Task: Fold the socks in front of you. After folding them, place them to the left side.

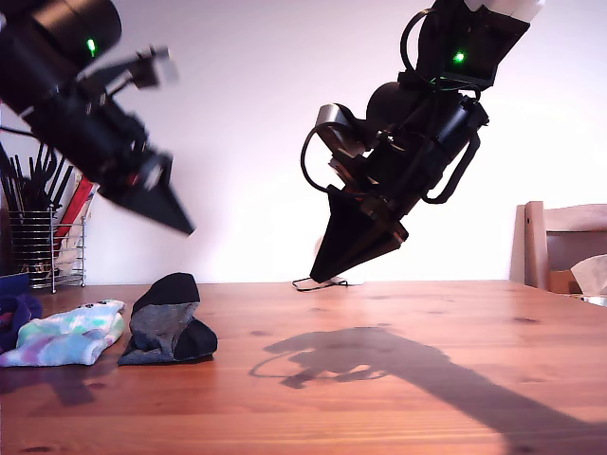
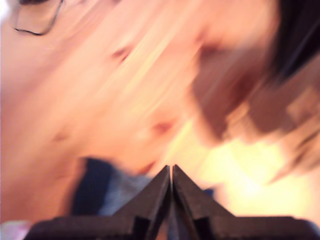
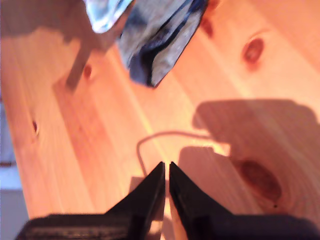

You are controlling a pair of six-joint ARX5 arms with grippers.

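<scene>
Three socks lie on the wooden table point(image 1: 379, 379) at the exterior view's left. A folded black and dark grey sock point(image 1: 169, 324) sits beside a pastel tie-dye sock point(image 1: 66, 334), with a navy sock point(image 1: 13, 313) at the edge. My first gripper point(image 1: 186, 227), blurred, hangs shut in the air above the grey sock; its wrist view is smeared, with a dark blue-grey patch point(image 2: 112, 192) near the shut tips point(image 2: 171, 170). My second gripper point(image 1: 319, 277) is shut with nothing in it, its tip just above the table's middle. In its wrist view point(image 3: 166, 167) the grey sock point(image 3: 160, 40) lies well ahead.
A wire holder with utensils point(image 1: 43, 237) stands at the back of the exterior view's left. A wooden chair point(image 1: 564, 242) and white tissue point(image 1: 593, 273) are at that view's right. A thin black looped thing point(image 1: 318, 282) lies near the table's far edge. The arm's shadow point(image 1: 379, 355) falls mid-table.
</scene>
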